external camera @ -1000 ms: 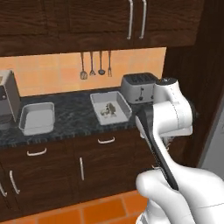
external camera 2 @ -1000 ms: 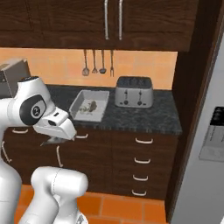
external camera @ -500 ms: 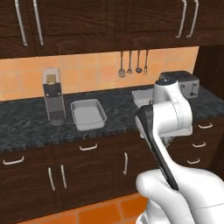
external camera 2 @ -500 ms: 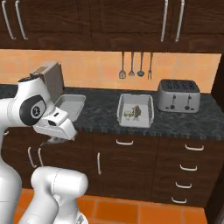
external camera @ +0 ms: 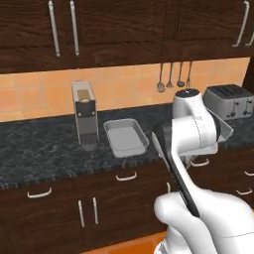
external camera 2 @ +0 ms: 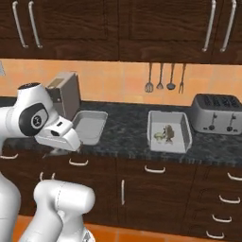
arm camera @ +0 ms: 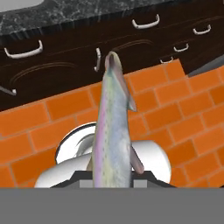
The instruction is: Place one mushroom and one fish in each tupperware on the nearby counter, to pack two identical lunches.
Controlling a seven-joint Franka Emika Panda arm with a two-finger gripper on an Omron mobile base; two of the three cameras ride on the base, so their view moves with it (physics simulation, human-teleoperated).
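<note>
End effector [arm camera: 112,175] clamped on a long pale silver-green fish [arm camera: 113,131] with pinkish flank stripe, pointing away over orange floor tiles, bench [arm camera: 87,17] beyond; empty tupperware [external camera 2: 90,126] left, loaded tupperware [external camera 2: 169,133] right.

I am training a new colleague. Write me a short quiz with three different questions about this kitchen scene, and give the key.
1. True or false: the end effector is shut on a fish.
2. Which tupperware already has food in it? A) the left tupperware beside the coffee machine; B) the right tupperware beside the toaster.
3. Fill in: four utensils hang on the ___ above the counter.

Key: 1 true. 2 B. 3 wall.
</note>
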